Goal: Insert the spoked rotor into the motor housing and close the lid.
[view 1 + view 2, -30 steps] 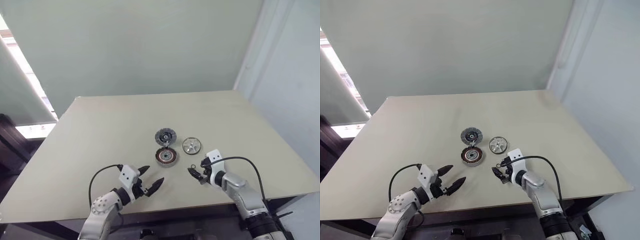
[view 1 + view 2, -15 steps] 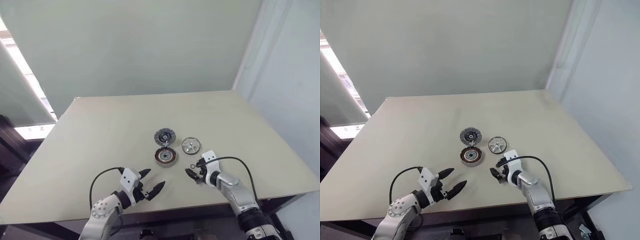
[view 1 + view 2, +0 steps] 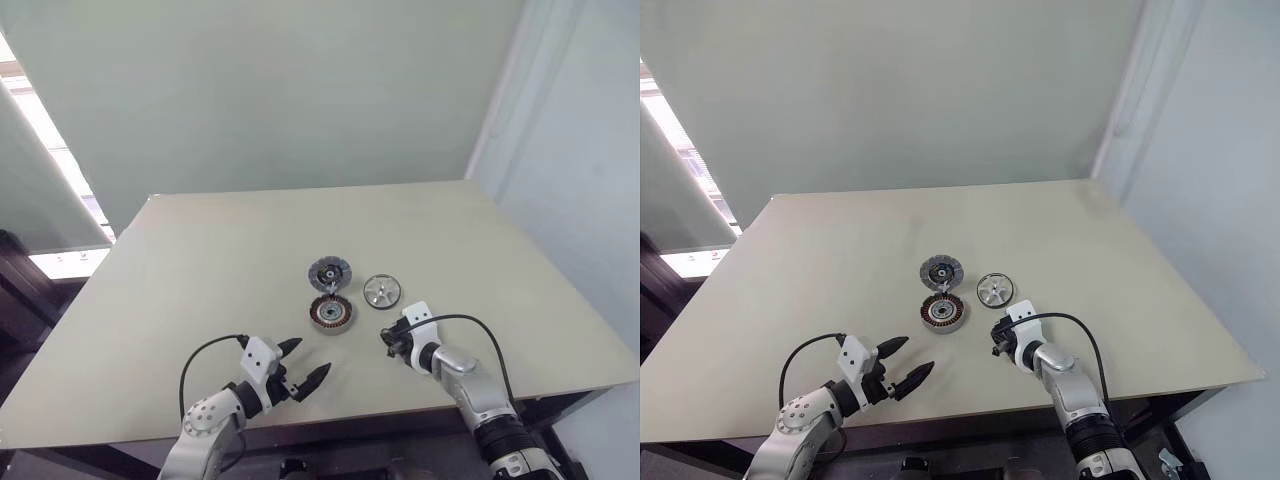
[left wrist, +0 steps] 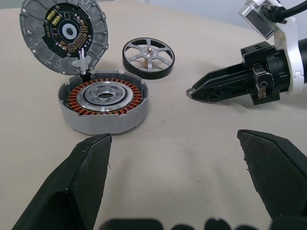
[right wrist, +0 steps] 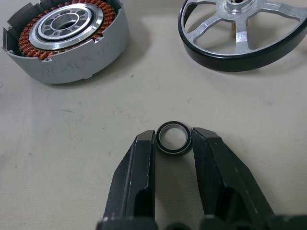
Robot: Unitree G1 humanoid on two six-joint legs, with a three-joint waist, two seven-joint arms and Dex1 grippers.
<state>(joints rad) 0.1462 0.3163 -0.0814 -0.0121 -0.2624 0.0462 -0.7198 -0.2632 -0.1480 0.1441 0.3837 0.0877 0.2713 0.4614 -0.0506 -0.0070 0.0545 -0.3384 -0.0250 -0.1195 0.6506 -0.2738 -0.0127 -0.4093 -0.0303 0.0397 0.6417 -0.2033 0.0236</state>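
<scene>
Since a second ago, the right gripper has been narrowed around a small ring. On the table, the left gripper is being held spread near the front edge; housing, lid and rotor are being left lying mid-table.

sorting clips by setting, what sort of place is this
Probably a lab or test room: a plain beige table against bare pale walls, holding only motor parts, the motor housing, spoked rotor and lid.

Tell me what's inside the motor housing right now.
Inside the motor housing sit reddish copper windings around a shiny metal center ring with a hole. The spoked rotor lies on the table beside it, not inserted. What's below the windings is covered.
</scene>
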